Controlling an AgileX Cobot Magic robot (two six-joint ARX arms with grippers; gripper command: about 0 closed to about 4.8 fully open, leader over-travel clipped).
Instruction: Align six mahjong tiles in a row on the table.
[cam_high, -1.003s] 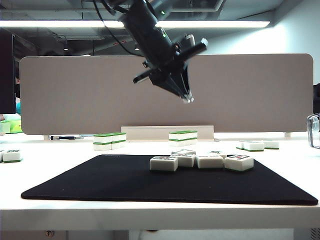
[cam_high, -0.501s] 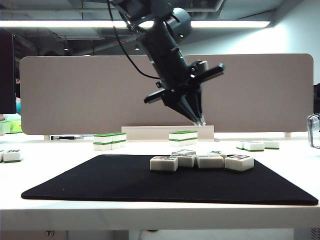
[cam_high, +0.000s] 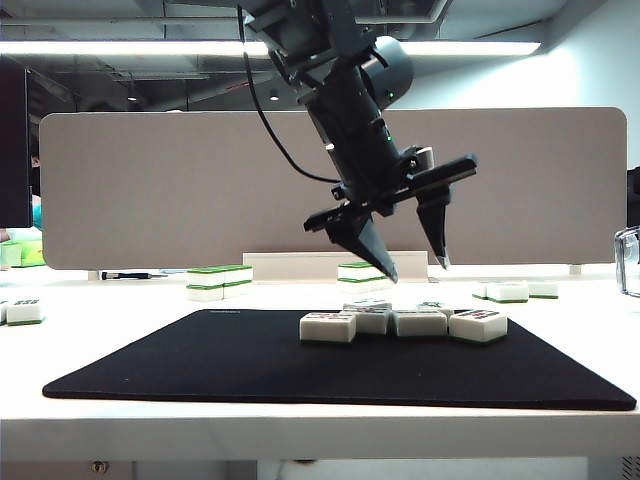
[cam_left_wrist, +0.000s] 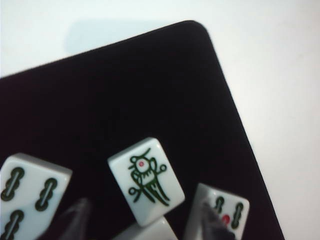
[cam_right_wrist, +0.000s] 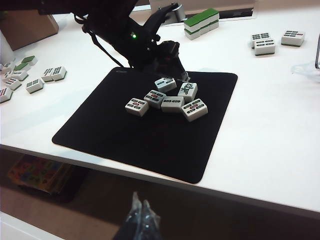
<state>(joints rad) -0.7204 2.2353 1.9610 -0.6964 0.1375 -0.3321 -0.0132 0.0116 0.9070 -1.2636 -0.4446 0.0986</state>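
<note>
Six mahjong tiles lie face up in a loose cluster on the black mat of the white table. In the exterior view four of them form a rough front line with two behind. My left gripper hangs open a little above the back of the cluster, pointing down. In the left wrist view its fingertips straddle a bird-marked tile, with nothing held. My right gripper is shut and empty, raised in front of the table's near edge.
Green-topped tile stacks stand behind the mat, in front of a grey divider panel. Loose tiles lie at the table's right and far left. Several more tiles sit off the mat.
The left gripper has come down and to the right, from high above the mat to just over the tile cluster. Its jaws have gone from shut to open.
</note>
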